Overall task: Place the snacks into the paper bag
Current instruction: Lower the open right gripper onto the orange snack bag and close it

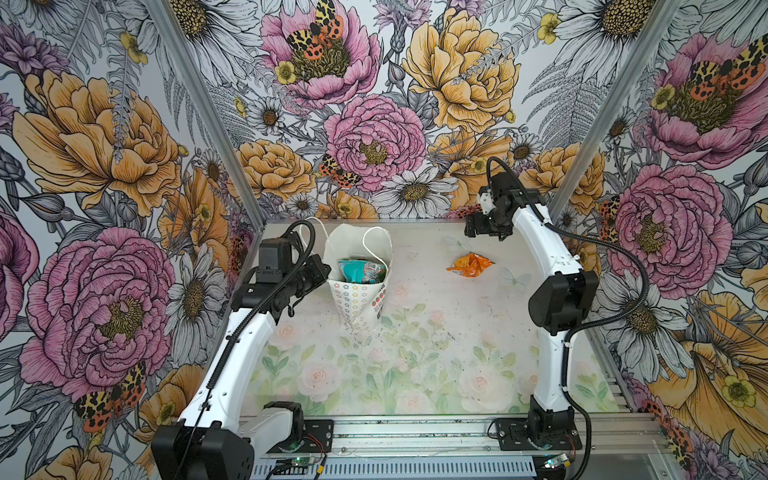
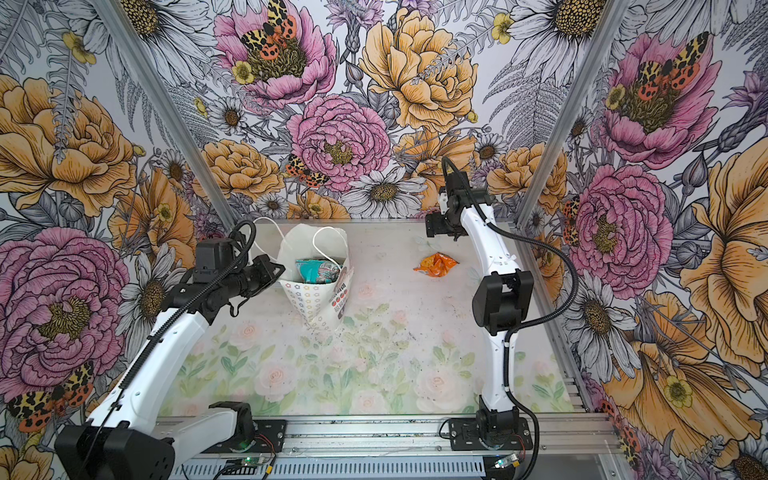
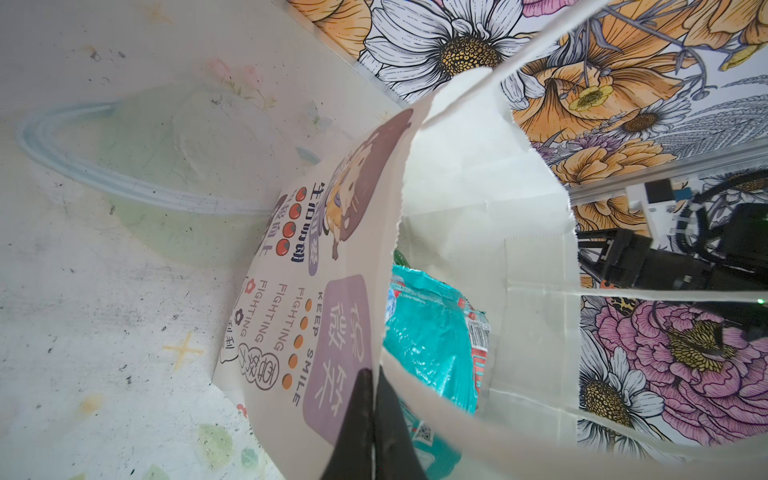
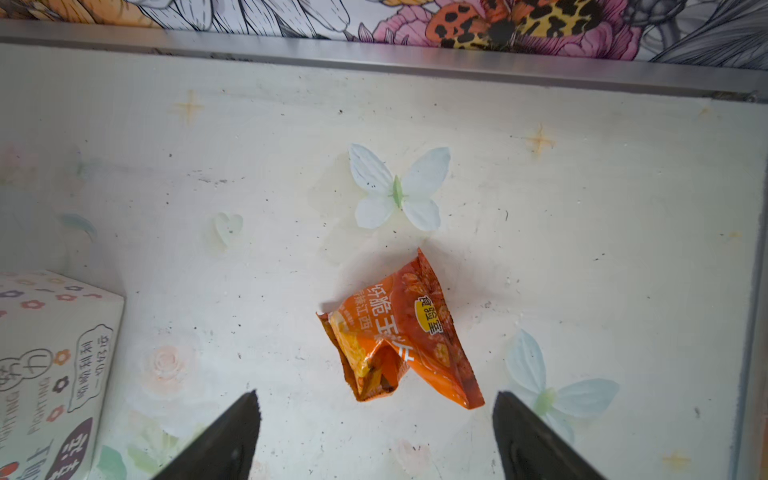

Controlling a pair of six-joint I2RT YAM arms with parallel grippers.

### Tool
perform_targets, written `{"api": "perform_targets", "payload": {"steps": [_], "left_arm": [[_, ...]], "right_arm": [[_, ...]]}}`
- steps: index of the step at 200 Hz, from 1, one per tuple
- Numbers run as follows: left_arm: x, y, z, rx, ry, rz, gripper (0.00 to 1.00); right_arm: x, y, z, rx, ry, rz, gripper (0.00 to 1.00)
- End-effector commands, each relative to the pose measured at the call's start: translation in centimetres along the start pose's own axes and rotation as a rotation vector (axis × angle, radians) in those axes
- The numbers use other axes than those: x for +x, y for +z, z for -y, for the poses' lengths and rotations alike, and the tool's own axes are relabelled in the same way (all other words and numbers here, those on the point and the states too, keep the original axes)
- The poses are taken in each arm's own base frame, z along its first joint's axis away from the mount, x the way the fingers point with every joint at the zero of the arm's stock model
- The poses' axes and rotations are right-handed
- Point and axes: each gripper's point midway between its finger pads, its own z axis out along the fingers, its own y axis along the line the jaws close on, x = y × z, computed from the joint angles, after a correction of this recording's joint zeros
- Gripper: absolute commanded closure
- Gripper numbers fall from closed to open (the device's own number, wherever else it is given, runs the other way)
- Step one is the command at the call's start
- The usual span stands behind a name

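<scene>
The white paper bag (image 1: 353,305) (image 2: 309,301) stands upright at the back left of the table, its mouth open. A teal-white snack packet (image 1: 358,270) (image 2: 312,270) (image 3: 428,345) lies on top inside it; anything below is hidden. My left gripper (image 1: 325,271) (image 2: 279,271) (image 3: 376,374) is shut on the bag's printed left wall (image 3: 316,299) at the rim. An orange snack packet (image 1: 470,265) (image 2: 436,264) (image 4: 401,332) lies crumpled on the table at the back right. My right gripper (image 1: 472,227) (image 2: 432,226) (image 4: 376,399) hangs above it, open, with nothing between its fingers.
The bag's white cord handles (image 1: 376,241) stick up over its mouth. The flowered back wall and its metal rail (image 4: 415,62) run close behind the orange packet. A metal corner post (image 1: 582,158) rises behind the right arm. The table mat (image 1: 395,365) carries printed flowers and butterflies.
</scene>
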Motion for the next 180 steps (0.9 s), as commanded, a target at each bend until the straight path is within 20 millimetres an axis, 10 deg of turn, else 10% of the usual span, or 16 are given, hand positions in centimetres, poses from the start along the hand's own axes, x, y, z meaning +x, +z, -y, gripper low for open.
{"api": "perform_targets", "payload": {"steps": [1, 76, 180], "left_arm": [[-0.2, -0.3, 0.1, 0.0, 0.007, -0.002, 1.0], [-0.2, -0.4, 0.1, -0.001, 0.009, 0.002, 1.0], [-0.2, -0.4, 0.0, -0.004, 0.002, 0.003, 1.0]], "right_arm": [[-0.1, 1.3, 0.6, -0.001, -0.065, -0.018, 0.12], [2.4, 7.6, 0.9, -0.079, -0.037, -0.15, 0.08], [6.8, 9.7, 0.3, -0.11, 0.039, -0.289, 0.0]]}}
